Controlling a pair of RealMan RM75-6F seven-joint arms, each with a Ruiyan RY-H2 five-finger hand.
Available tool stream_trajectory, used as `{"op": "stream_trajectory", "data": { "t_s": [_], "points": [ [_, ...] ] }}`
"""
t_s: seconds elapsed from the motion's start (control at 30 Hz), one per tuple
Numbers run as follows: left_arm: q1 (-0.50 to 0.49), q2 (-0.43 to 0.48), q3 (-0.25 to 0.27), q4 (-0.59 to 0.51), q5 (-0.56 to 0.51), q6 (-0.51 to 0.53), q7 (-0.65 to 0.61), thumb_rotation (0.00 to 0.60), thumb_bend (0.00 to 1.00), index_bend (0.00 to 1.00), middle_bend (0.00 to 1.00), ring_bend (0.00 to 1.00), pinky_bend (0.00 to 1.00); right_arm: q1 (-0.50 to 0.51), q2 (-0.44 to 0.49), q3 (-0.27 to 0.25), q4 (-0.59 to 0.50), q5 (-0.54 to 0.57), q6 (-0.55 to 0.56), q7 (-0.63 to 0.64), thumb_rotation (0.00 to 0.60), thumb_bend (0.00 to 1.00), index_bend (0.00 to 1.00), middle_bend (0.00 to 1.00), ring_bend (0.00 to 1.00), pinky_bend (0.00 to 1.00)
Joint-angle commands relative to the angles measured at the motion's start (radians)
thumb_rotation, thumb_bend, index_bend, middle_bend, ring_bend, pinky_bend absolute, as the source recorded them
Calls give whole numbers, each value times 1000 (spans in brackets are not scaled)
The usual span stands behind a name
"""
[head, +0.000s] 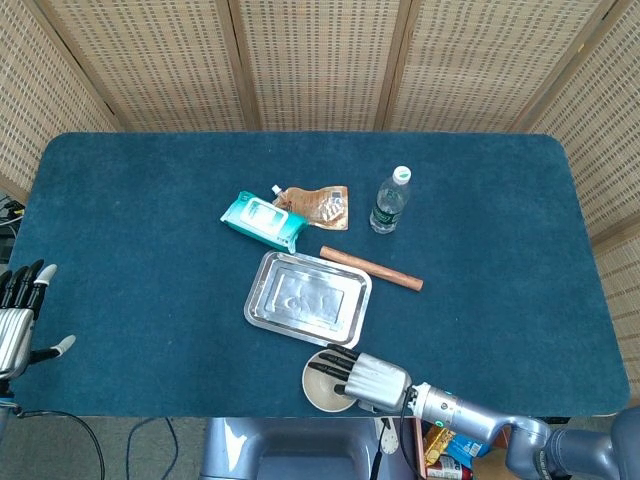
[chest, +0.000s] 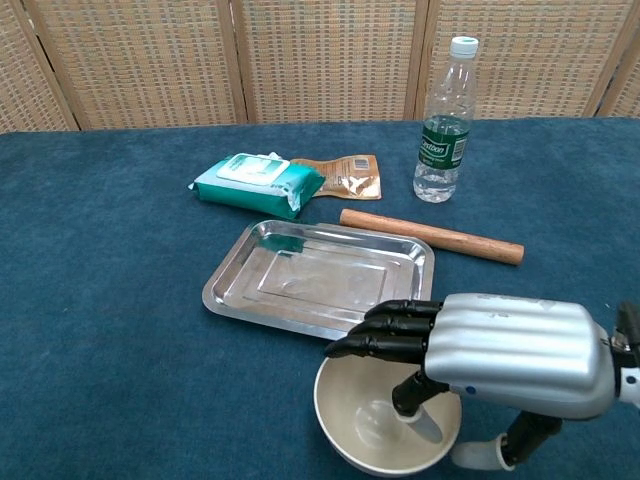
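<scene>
Right hand (chest: 500, 352) lies over the cream bowl (chest: 375, 420) at the near edge of the tabletop (head: 150, 200), its dark fingers (chest: 385, 330) stretched across the bowl's far rim and the index finger reaching down inside toward the bottom, the thumb outside by the bowl's right side. The rim is pinched between the index finger and the thumb. In the head view the same hand (head: 365, 375) hides the right half of the bowl (head: 320, 380).

Just beyond the bowl lies a shallow steel tray (chest: 260, 265), its near rim close to the fingertips. Behind the tray's right corner a wooden rolling stick (chest: 430, 235) lies slantwise. Further back stands an upright clear water bottle (chest: 443, 120) with a green label and white cap. Left of it a brown pouch (chest: 345, 175) lies flat, partly tucked under a teal pack of wet wipes (chest: 255, 182).

Left hand (head: 20, 315) shows only in the head view, at the far left edge beside the tabletop, well apart from everything; its fingers are spread and it holds nothing.
</scene>
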Motion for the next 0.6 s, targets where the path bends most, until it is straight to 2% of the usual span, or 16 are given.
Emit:
{"op": "stream_trajectory", "data": {
  "t_s": [0.03,0.17,0.33,0.47,0.6],
  "points": [
    [0,-1,1,0,-1,-1,0,600,0,0,0,0,0,0,-4,-4,6,9,31,5,600,415,625,0,0,0],
    [0,0,1,0,-1,-1,-3,600,0,0,0,0,0,8,10,1,-11,17,57,-3,600,434,633,0,0,0],
    [-2,1,1,0,-4,-6,-4,600,0,0,0,0,0,27,36,34,-47,40,73,-16,600,434,633,0,0,0],
    [-9,0,-5,6,-19,-22,-9,600,0,0,0,0,0,87,57,131,-69,119,12,-56,600,434,634,0,0,0],
    [-15,-1,-11,10,-35,-36,-12,600,0,0,0,0,0,134,40,196,-59,213,-84,-100,600,434,633,0,0,0]
  ]
}}
